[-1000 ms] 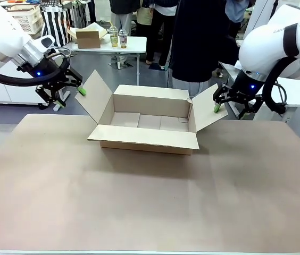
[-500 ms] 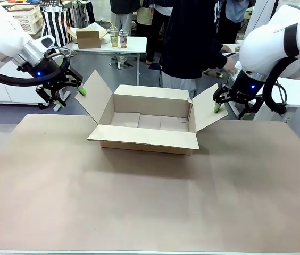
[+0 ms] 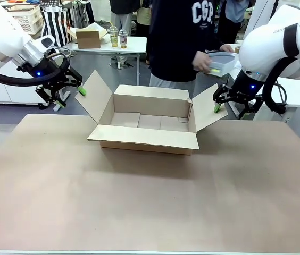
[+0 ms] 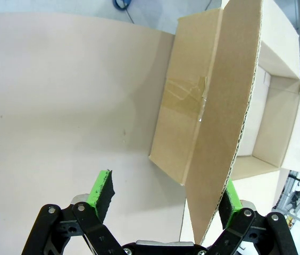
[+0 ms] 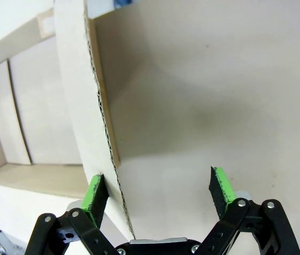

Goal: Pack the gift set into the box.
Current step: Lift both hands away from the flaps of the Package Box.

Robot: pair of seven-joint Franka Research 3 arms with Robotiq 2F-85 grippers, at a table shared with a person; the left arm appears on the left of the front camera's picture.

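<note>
The box, empty, sits midway along the table's far edge with its flaps spread. Left gripper and right gripper: jaws wide apart and unclamped, straddling the rims of the left flap and right flap. Beyond the far edge a person's hand holds a pale case, probably the gift set. Good practice: hold both flaps splayed and steady, without shoving the box.

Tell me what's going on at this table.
Each robot arm has its open claw straddling a side flap of the box: the left claw at the left flap, the right claw at the right flap, apparently to hold the carton open. The box looks empty. Across the table, a person's hand holds a pale container, not yet packed.
</note>
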